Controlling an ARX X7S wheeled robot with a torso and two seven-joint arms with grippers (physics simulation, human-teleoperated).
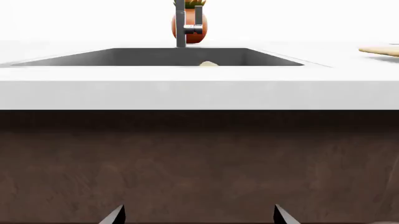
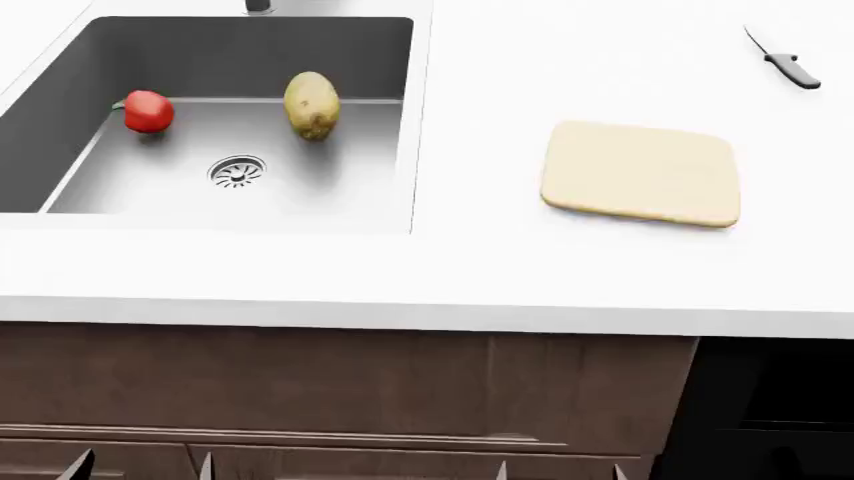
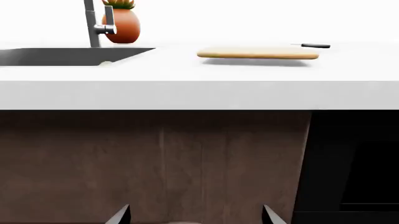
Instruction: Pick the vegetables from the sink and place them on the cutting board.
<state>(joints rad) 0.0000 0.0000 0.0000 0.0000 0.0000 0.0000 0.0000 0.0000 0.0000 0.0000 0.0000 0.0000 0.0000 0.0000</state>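
In the head view the grey sink [image 2: 387, 120] holds a red bell pepper [image 2: 148, 112] at its left and a speckled potato [image 2: 311, 104] near the middle, both behind the drain [image 2: 236, 171]. To the right, the pale cutting board [image 2: 641, 173] lies bare on the white counter. Both grippers hang low in front of the brown cabinet, below the counter edge: left gripper [image 2: 140, 468] [image 1: 199, 217] open, right gripper [image 2: 561, 472] [image 3: 195, 217] open, nothing between their fingers. From the left wrist only the potato's top [image 1: 208, 64] peeks over the sink rim [image 1: 156, 57]. The right wrist view has the cutting board [image 3: 257, 53] edge-on.
A black-handled knife [image 2: 785, 60] [image 3: 311, 45] lies behind the board. The faucet [image 1: 181, 23] and a round orange pot [image 1: 192, 27] stand behind the sink. The thick counter front [image 2: 400, 312] overhangs the cabinet doors [image 2: 347, 390]. A dark recess [image 2: 774, 410] is at the right.
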